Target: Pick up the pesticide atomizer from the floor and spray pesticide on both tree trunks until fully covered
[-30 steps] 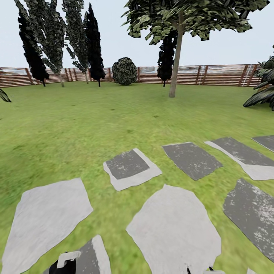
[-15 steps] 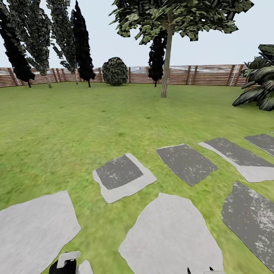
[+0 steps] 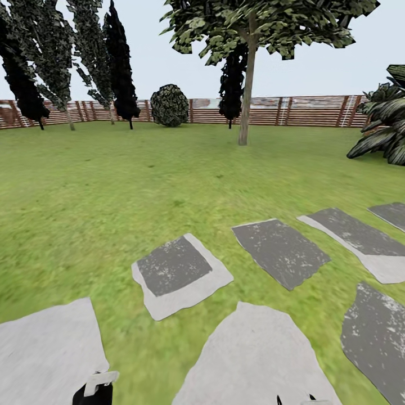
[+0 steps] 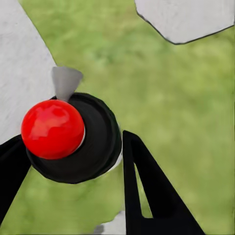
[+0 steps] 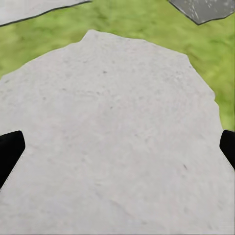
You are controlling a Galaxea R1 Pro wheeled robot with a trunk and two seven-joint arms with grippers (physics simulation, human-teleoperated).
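Observation:
My left gripper is shut on the pesticide atomizer, a black bottle with a round red top, its grey nozzle pointing away from the fingers. In the head view the left gripper peeks in at the bottom edge, above grass beside a pale stone. The right gripper is open with nothing between its fingers, hanging over a pale stepping stone. One tree with a pale straight trunk and a blocky green crown stands far ahead on the grass, near the fence.
Grey stepping stones lie across the lawn in front of me. A brown slat fence closes the far side. Dark conifers and a round bush stand at the back left, a palm at the right.
The whole view has shifted: the camera turned right, then the stones slid down in the picture. Both grippers keep their places at the bottom edge.

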